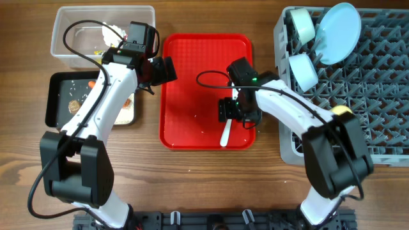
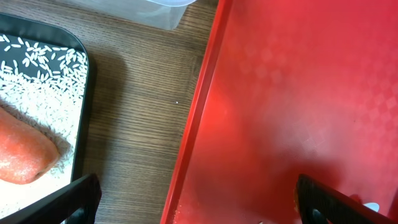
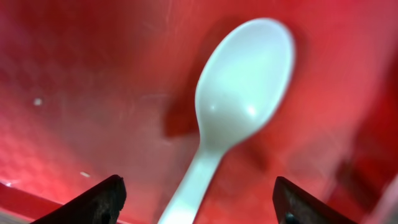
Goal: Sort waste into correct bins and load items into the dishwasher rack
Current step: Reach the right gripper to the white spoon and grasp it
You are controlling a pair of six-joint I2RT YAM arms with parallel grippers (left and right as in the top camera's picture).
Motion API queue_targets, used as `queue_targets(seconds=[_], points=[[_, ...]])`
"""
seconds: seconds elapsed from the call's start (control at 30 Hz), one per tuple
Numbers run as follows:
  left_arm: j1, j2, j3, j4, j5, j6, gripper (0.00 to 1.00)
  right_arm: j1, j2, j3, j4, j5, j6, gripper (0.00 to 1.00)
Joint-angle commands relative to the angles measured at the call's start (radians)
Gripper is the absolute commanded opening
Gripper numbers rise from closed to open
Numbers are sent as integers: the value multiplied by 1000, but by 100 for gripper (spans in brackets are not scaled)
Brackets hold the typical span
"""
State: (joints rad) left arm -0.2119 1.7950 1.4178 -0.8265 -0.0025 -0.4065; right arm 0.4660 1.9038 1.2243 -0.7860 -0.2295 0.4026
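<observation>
A white spoon (image 1: 225,135) lies on the flat red tray (image 1: 192,76). My right gripper (image 1: 239,119) hovers low over it, open. In the right wrist view the fingers (image 3: 196,202) straddle the spoon's handle (image 3: 242,93) without touching it. My left gripper (image 1: 167,69) is open and empty over the red tray's left edge (image 2: 205,93). The black tray (image 1: 57,83) holds rice (image 2: 43,81), a carrot (image 2: 22,152) and a brown lump (image 1: 72,105). The clear tub (image 1: 64,32) holds white tissue (image 1: 115,29). The grey rack (image 1: 377,83) holds a plate (image 1: 339,32), two bowls (image 1: 300,22) and a yellow cup (image 1: 342,110). The pink cup is out of view.
A few rice grains lie on the red tray (image 3: 37,101). A strip of bare wood (image 2: 143,112) separates the black tray from the red tray. My left arm crosses over the black tray's right side. The rack stands a little way from the red tray's right edge.
</observation>
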Motion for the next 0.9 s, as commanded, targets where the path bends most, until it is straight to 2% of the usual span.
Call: queue_targets(seconds=[0.0,0.13,0.23,0.53,0.87], points=[[6,0,3,3,2,-14,100,2,50,-5,9,-55,-34,69],[6,0,3,3,2,-14,100,2,51,-5,21,-57,-29,48],[6,0,3,3,2,-14,100,0,51,-5,20,-49,-8,40],[6,0,3,3,2,-14,100,-1,51,-5,12,-42,-8,25],[6,0,3,3,2,-14,100,-21,51,-5,31,63,14,24]])
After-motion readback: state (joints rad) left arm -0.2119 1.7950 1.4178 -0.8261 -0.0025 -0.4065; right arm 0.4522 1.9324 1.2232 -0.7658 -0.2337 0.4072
